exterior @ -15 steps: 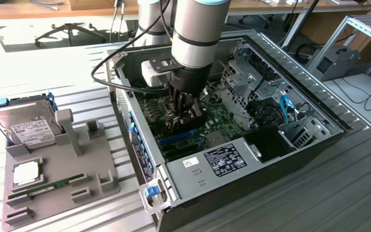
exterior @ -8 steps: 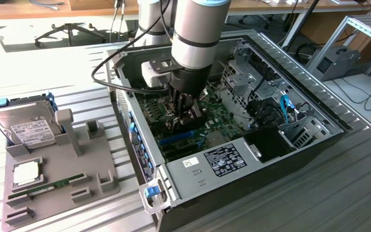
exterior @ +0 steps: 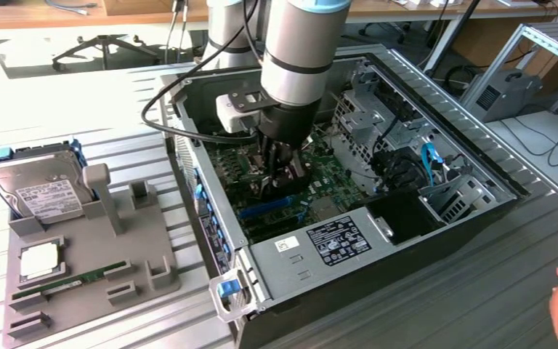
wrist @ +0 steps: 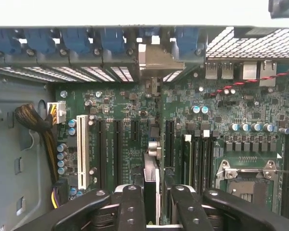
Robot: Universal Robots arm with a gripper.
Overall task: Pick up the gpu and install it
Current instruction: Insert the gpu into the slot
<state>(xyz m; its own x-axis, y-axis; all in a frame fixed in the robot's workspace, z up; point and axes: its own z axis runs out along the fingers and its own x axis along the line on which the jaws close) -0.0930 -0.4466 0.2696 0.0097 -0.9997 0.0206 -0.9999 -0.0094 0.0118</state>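
End effector was clamped on the gpu, card held edge-on and upright between its fingers, low inside the open computer case over the motherboard slots. Hard drive sat on counter holder.

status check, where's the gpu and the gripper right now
Gripper shut on the gpu, down inside the open case. Card edge-on over the motherboard slots, bracket at the rear wall. Nothing blocking.

Green motherboard, white slot, blue clips, grey tray, black pincer.
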